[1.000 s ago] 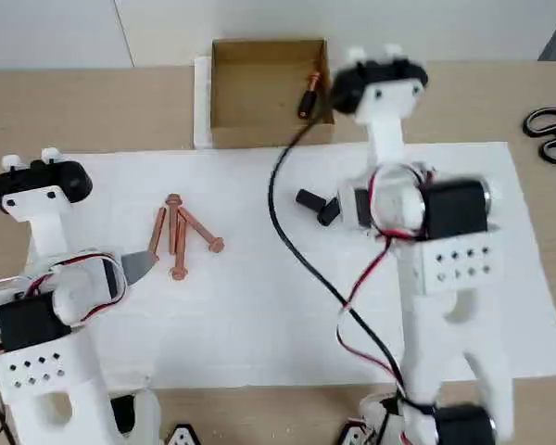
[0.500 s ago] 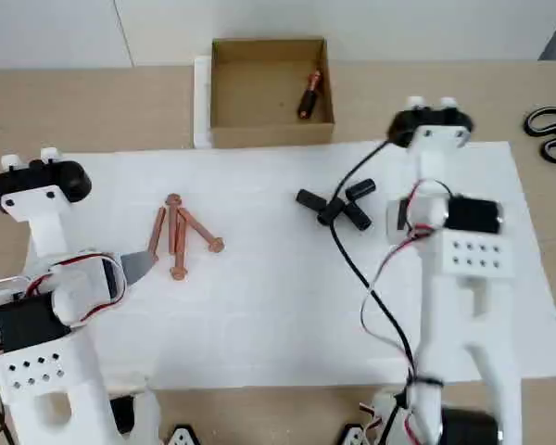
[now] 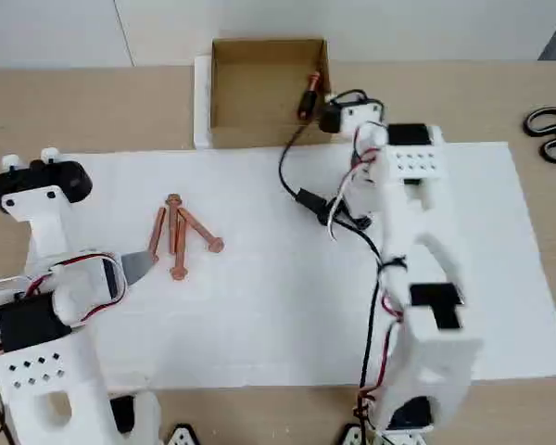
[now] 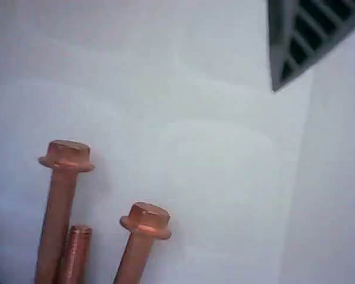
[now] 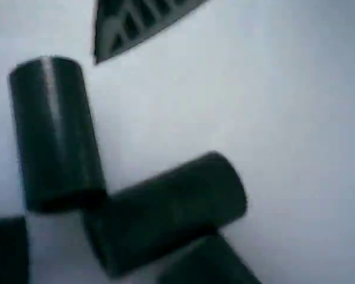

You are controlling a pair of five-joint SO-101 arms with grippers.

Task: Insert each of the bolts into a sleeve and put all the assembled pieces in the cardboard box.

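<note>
Bolts (image 3: 178, 234) are lying bunched on the white sheet (image 3: 259, 306) near the left gripper (image 3: 135, 265). Black sleeves (image 5: 165, 216) are lying touching, close to the right gripper (image 5: 139, 23). One assembled piece (image 3: 309, 95) is sitting in the cardboard box (image 3: 259, 136). Whether either gripper's jaws are clenched cannot be told.

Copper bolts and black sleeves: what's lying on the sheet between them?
Nothing: in the high view the white sheet between the copper bolts and the black sleeves is bare; an arm's black cable loops beside the sleeves.

copper bolts (image 3: 173, 232) – loose, lying together | black sleeves (image 5: 165, 222) clustered | cardboard box (image 3: 259, 93) – one assembled piece (image 3: 309, 93) inside
</note>
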